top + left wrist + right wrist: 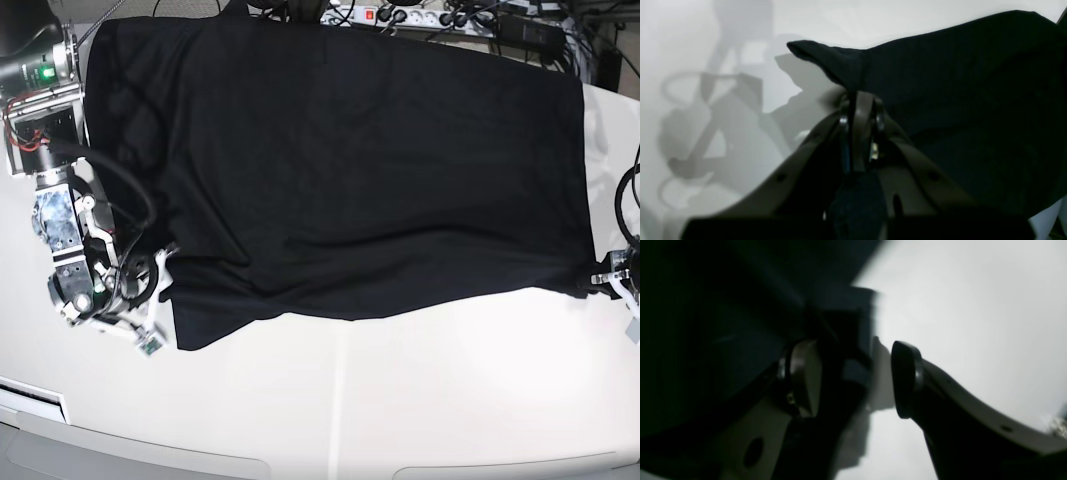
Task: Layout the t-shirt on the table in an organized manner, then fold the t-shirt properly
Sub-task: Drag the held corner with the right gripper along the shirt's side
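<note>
Layout nearly done, folding not begun.
My left claw point(858, 100) pinches the plain black fabric t-shirt point(340, 170); right claw point(857, 380) gapes empty beside its hem.

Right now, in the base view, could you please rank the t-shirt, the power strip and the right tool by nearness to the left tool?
1. t-shirt: its corner is clamped in the left tool, at the view's right edge.
2. power strip: top, beyond the shirt.
3. right tool: at the shirt's far left edge.

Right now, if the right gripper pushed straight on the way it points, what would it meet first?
Most likely the t-shirt: the open right gripper has black fabric just ahead; depth is unclear.
</note>
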You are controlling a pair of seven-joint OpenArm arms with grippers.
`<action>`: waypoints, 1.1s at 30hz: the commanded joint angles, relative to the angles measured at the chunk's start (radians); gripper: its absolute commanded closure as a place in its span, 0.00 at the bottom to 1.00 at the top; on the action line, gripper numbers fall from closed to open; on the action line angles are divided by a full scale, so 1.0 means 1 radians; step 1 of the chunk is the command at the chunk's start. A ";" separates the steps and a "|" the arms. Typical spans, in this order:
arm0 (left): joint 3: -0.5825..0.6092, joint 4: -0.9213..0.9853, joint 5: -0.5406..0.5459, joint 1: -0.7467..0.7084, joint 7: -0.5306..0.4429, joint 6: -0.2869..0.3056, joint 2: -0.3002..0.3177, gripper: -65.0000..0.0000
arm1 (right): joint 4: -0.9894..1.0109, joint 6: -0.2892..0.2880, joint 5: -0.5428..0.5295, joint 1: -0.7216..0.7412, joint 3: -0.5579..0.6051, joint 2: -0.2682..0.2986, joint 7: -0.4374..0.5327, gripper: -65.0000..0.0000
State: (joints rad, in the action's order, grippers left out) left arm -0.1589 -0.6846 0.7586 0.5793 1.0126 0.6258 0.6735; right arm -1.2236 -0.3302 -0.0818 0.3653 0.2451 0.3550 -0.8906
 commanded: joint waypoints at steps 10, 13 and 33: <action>-0.008 -0.014 0.012 0.027 -0.018 0.003 0.025 1.00 | -0.017 -0.028 -0.460 0.136 -0.012 0.049 0.039 0.47; -0.008 -0.014 0.013 0.028 -0.018 0.003 0.024 1.00 | -0.014 0.007 -0.460 0.134 -0.012 0.038 0.095 0.47; -0.008 -0.014 0.009 0.027 -0.018 0.003 0.024 1.00 | 0.475 0.003 -0.373 0.197 -0.307 -0.130 0.314 0.55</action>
State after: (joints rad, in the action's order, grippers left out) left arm -0.1589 -0.6846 0.7513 0.5793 1.0126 0.6262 0.6735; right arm -0.7376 -0.3225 -0.4458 0.5365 -0.0608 0.2157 -0.5873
